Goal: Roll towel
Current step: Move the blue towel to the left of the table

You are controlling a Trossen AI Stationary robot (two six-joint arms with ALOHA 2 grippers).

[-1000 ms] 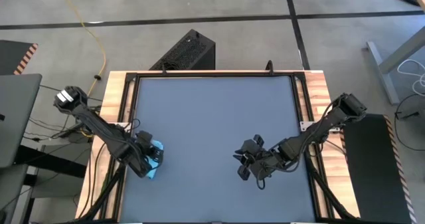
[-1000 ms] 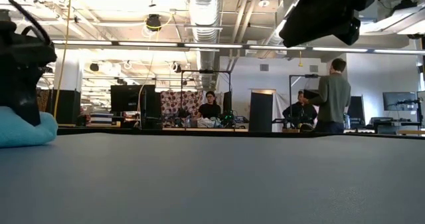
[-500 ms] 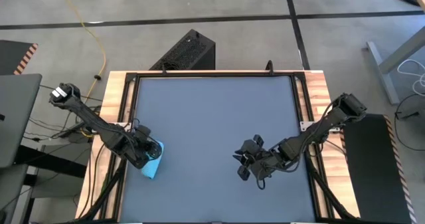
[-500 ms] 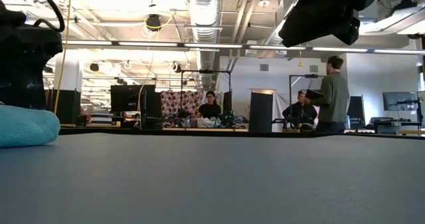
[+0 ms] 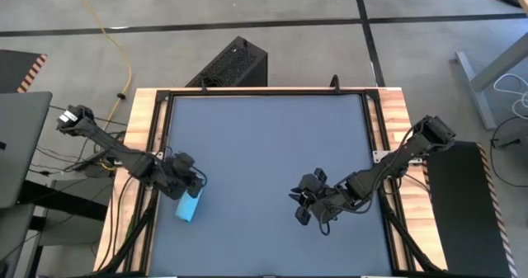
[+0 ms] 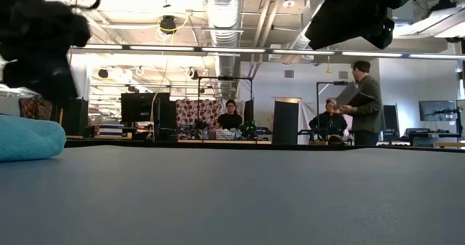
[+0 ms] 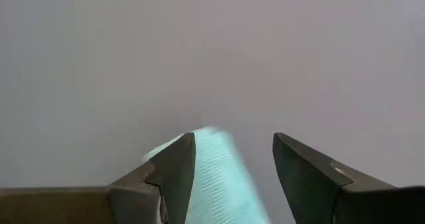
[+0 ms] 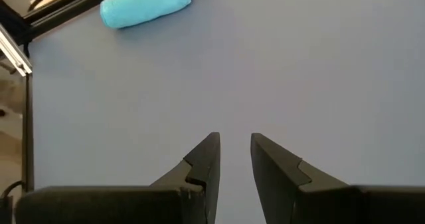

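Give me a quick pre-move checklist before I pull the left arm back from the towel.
1. Towel rolled into a bundle: ok.
2. Left end effector open, free of the cloth: ok, in the left wrist view the fingers stand apart over it.
3. Towel fully on the table: ok, near its left edge.
4. Right end effector away from the towel: ok.
5. Roll tight enough to hold: cannot tell.

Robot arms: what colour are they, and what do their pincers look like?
Both arms are dark, nearly black, thin and jointed. The left arm has a small white patch near its outer end, and dark cables trail beside it. The left pincer has two dark, wedge-shaped fingers that taper to a point. The right pincer looks the same: two dark, pointed fingers.
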